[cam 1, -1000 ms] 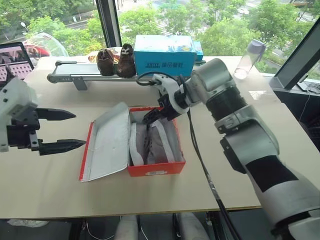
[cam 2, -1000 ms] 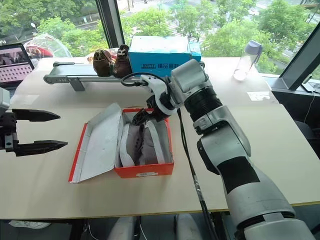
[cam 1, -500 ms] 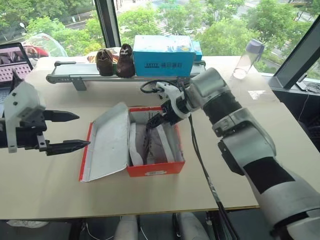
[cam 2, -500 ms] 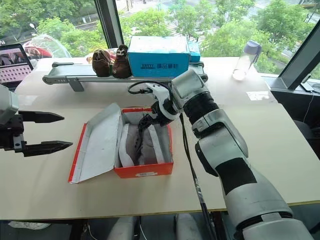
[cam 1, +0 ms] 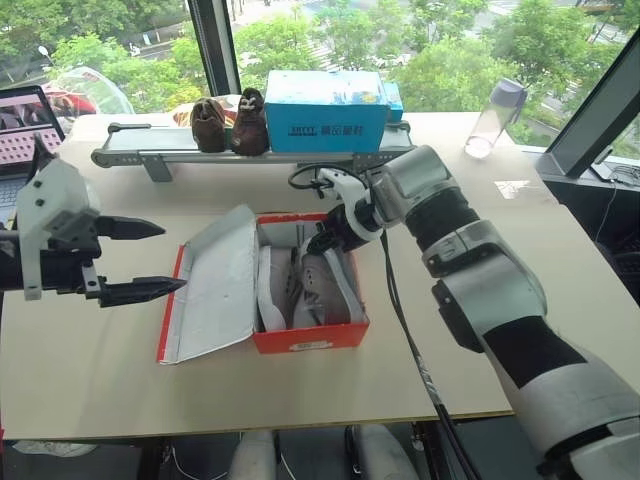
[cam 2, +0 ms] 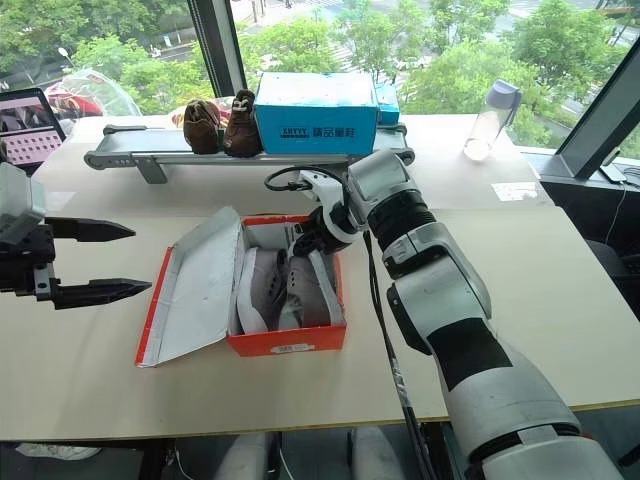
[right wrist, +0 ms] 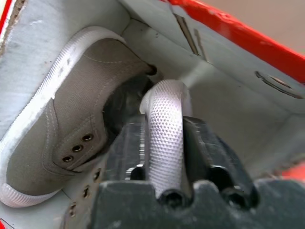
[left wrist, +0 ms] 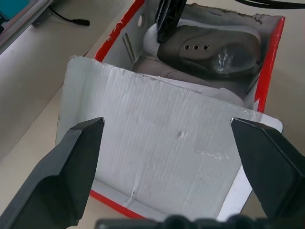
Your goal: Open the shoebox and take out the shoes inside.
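now the right gripper [right wrist: 164, 157] has its two black fingers [right wrist: 127, 152] pinched together on the white rubber heel of one of the shoes [cam 2: 283, 288], the ribbed sole edge squeezed between them. that shoe lies on its side in the shoebox [cam 1: 305, 338], the second grey one just beside it, eyelets showing. the right arm reaches in from about four o'clock across the table [cam 1: 470, 340], wrist bent down into the far end of the box, a black cable trailing off the forearm.

the red box sits near the table's middle, its lid [left wrist: 157, 152] folded out flat toward nine o'clock, white inside facing up; a small white label on its near red wall is too small to read.

the left gripper [cam 1: 135, 259] hovers well apart from the box at nine o'clock, fingers spread wide, pointing at the lid.

at twelve o'clock a blue box [cam 1: 328, 110] carries dark print i cannot make out, with brown shoes [cam 1: 232, 122] beside it on a grey rail. a clear bottle [cam 1: 497, 118] stands at two o'clock.
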Robot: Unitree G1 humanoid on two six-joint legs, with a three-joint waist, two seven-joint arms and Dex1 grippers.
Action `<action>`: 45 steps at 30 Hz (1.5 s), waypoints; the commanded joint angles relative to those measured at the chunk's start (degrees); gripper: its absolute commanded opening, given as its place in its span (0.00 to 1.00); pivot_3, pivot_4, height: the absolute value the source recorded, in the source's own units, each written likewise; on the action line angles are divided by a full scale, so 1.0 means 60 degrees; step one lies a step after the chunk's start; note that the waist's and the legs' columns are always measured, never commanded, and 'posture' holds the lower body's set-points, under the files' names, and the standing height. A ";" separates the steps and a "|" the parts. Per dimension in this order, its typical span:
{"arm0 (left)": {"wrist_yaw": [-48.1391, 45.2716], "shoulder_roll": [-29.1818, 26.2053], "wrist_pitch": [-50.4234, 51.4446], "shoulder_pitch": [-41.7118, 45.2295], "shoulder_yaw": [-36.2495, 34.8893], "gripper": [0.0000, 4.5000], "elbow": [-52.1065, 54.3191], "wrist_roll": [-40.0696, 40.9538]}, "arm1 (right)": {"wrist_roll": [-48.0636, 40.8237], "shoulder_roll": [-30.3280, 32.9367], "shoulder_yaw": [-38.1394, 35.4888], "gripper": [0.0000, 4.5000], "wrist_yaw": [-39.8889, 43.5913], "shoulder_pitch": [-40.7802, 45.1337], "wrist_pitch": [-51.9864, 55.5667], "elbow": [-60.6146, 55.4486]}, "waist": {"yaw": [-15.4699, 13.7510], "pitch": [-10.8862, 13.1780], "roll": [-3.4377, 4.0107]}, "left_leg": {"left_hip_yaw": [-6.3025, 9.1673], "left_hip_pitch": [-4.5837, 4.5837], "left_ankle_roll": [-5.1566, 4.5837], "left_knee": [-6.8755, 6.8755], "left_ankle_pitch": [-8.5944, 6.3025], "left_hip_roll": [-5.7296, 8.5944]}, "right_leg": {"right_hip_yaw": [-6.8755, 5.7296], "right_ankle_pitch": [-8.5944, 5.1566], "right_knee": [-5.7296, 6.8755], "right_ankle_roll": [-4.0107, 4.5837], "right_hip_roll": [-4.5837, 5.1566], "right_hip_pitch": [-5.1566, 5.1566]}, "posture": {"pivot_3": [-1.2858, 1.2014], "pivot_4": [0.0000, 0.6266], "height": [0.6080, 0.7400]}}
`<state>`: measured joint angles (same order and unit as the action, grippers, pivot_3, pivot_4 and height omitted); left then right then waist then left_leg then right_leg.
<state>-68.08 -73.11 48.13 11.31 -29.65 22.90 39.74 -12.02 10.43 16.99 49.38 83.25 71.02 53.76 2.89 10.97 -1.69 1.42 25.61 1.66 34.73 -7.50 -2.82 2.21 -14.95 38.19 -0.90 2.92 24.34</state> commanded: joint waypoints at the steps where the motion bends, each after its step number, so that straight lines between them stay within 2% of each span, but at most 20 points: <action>1: 0.0085 -0.0148 -0.0278 0.0405 0.0195 1.00 -0.0005 0.0034 | -0.0051 0.0115 -0.0149 0.07 0.0075 0.0079 0.0348 -0.0695 | -0.0001 0.0000 0.0000 | 0.0000 0.0000 0.0000 -0.0001 0.0000 0.0000 | 0.0000 0.0000 0.0000 0.0000 -0.0001 0.0001 | 0.52 0.24 1.00; 4: 0.0093 -0.0094 -0.0420 0.0706 0.0562 1.00 -0.0160 0.0000 | -0.0379 0.0373 -0.0586 0.07 0.0024 0.0479 0.1175 -0.1264 | -0.0013 0.0000 0.0001 | 0.0000 0.0008 0.0000 0.0000 0.0000 0.0000 | 0.0001 0.0000 -0.0001 0.0000 -0.0001 0.0005 | 0.52 0.24 1.00; 11: -0.0010 0.0087 -0.0959 0.1578 0.1727 1.00 -0.0678 -0.0191 | -0.1017 0.1135 -0.2461 0.07 -0.0632 0.1733 0.2881 -0.2072 | -0.0059 0.0003 0.0003 | 0.0000 0.0013 0.0000 0.0002 0.0000 0.0000 | -0.0003 0.0000 -0.0001 0.0000 -0.0001 0.0007 | 0.52 0.24 1.00; 14: -0.0135 0.0252 -0.1287 0.2337 0.2523 1.00 -0.1100 -0.0409 | -0.1148 0.1906 -0.3425 0.07 -0.0977 0.2132 0.3042 -0.2324 | -0.0118 0.0002 0.0002 | 0.0000 0.0012 0.0000 0.0003 0.0000 0.0001 | -0.0003 0.0000 -0.0004 0.0000 0.0000 0.0003 | 0.52 0.24 1.00; 19: -0.0470 0.0443 -0.1627 0.3244 0.3356 1.00 -0.1675 -0.0696 | -0.1645 0.3694 -0.3867 0.07 -0.0060 0.0847 0.1218 -0.3731 | -0.0232 -0.0002 -0.0004 | -0.0001 0.0019 0.0000 0.0015 0.0000 0.0014 | -0.0005 0.0002 -0.0022 -0.0014 0.0012 -0.0009 | 0.52 0.24 1.00; 22: -0.0693 0.0641 -0.1713 0.3655 0.3717 1.00 -0.1942 -0.0785 | -0.1406 0.5291 -0.3483 0.07 0.0850 -0.0511 0.0047 -0.3613 | -0.0270 -0.0002 -0.0005 | -0.0007 0.0022 -0.0001 0.0016 0.0000 0.0017 | 0.0003 0.0003 -0.0021 -0.0017 0.0014 -0.0006 | 0.52 0.24 1.00; 25: -0.0870 0.0800 -0.1852 0.4074 0.4107 1.00 -0.2219 -0.1011 | -0.1471 0.6205 -0.3123 0.07 0.2038 -0.1818 -0.0803 -0.3234 | -0.0319 0.0003 0.0003 | -0.0008 0.0026 -0.0001 0.0026 0.0000 0.0026 | 0.0002 0.0002 -0.0020 -0.0021 0.0021 -0.0008 | 0.52 0.24 1.00; 27: -0.0975 0.0895 -0.1912 0.4305 0.4251 1.00 -0.2350 -0.1124 | -0.1574 0.6401 -0.2988 0.07 0.2656 -0.2411 -0.1107 -0.3000 | -0.0229 0.0007 0.0010 | -0.0014 0.0025 -0.0002 0.0027 0.0001 0.0027 | 0.0011 0.0000 -0.0017 -0.0026 0.0020 -0.0004 | 0.52 0.24 1.00; 29: -0.1059 0.0985 -0.1907 0.4520 0.4377 1.00 -0.2428 -0.1185 | -0.1399 0.6192 -0.3079 0.07 0.2672 -0.2770 -0.1848 -0.2257 | -0.0010 0.0010 0.0015 | -0.0016 0.0021 -0.0003 0.0028 0.0002 0.0021 | 0.0025 0.0000 -0.0008 -0.0027 0.0011 0.0000 | 0.52 0.24 1.00; 32: -0.1176 0.1040 -0.1869 0.4766 0.4514 1.00 -0.2513 -0.1264 | -0.0602 0.5808 -0.2793 0.07 0.2324 -0.3396 -0.3994 -0.1076 | 0.0191 0.0010 0.0015 | -0.0017 0.0000 -0.0004 0.0025 0.0001 0.0018 | 0.0036 -0.0001 -0.0006 -0.0031 0.0004 -0.0014 | 0.52 0.24 1.00; 34: -0.1210 0.1060 -0.1860 0.4945 0.4576 1.00 -0.2622 -0.1372 | -0.0291 0.5703 -0.2743 0.28 0.2277 -0.3462 -0.4740 -0.0381 | 0.0211 0.0012 0.0017 | -0.0022 -0.0009 -0.0006 0.0022 0.0000 0.0018 | 0.0042 -0.0014 -0.0010 -0.0053 0.0004 -0.0020 | 0.52 0.24 1.00; 35: -0.1232 0.1071 -0.1865 0.5048 0.4623 1.00 -0.2672 -0.1438 | -0.0076 0.5716 -0.2683 0.32 0.2244 -0.3488 -0.5133 0.0028 | 0.0203 0.0016 0.0024 | -0.0022 -0.0008 -0.0006 0.0023 0.0000 0.0018 | 0.0042 -0.0018 -0.0008 -0.0060 0.0004 -0.0019 | 0.52 0.24 1.00; 40: -0.1383 0.0953 -0.1795 0.5099 0.4565 1.00 -0.2667 -0.1496 | 0.0823 0.6298 -0.2556 0.71 0.1861 -0.3036 -0.6652 0.1274 | 0.0171 0.0020 0.0030 | -0.0022 -0.0001 -0.0006 0.0028 0.0000 0.0022 | 0.0040 -0.0015 -0.0011 -0.0063 0.0010 -0.0021 | 0.52 0.24 1.00; 41: -0.1398 0.0921 -0.1787 0.5074 0.4546 1.00 -0.2649 -0.1515 | 0.1009 0.6457 -0.2508 0.76 0.1828 -0.2916 -0.6886 0.1430 | 0.0170 0.0020 0.0031 | -0.0021 -0.0001 -0.0006 0.0027 0.0000 0.0027 | 0.0040 -0.0014 -0.0010 -0.0064 0.0014 -0.0020 | 0.52 0.24 1.00; 43: -0.1429 0.0850 -0.1737 0.4961 0.4463 1.00 -0.2567 -0.1507 | 0.1827 0.7005 -0.1940 0.93 0.1934 -0.2729 -0.7680 0.1376 | 0.0124 0.0024 0.0036 | -0.0021 -0.0001 -0.0005 0.0026 0.0000 0.0033 | 0.0038 -0.0015 -0.0009 -0.0066 0.0019 -0.0019 | 0.52 0.24 1.00; 44: -0.1439 0.0823 -0.1710 0.4906 0.4419 1.00 -0.2524 -0.1488 | 0.2027 0.7151 -0.1832 0.99 0.2008 -0.2558 -0.7921 0.1424 | 0.0120 0.0024 0.0037 | -0.0022 -0.0001 -0.0005 0.0026 0.0000 0.0036 | 0.0039 -0.0016 -0.0009 -0.0068 0.0022 -0.0017 | 0.52 0.24 1.00; 45: -0.1446 0.0799 -0.1678 0.4864 0.4388 1.00 -0.2489 -0.1466 | 0.2166 0.7230 -0.1779 0.99 0.2070 -0.2378 -0.8088 0.1475 | 0.0132 0.0024 0.0037 | -0.0023 0.0000 -0.0005 0.0026 0.0000 0.0036 | 0.0039 -0.0019 -0.0010 -0.0072 0.0023 -0.0016 | 0.52 0.24 1.00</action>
<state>-76.44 -67.13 37.78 40.26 -1.18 6.50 30.77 -1.39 51.71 5.87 61.12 65.60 26.51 63.09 3.68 11.12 -1.47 1.27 25.61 1.62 34.88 -7.50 -2.61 2.45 -15.06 38.12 -1.34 3.06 24.24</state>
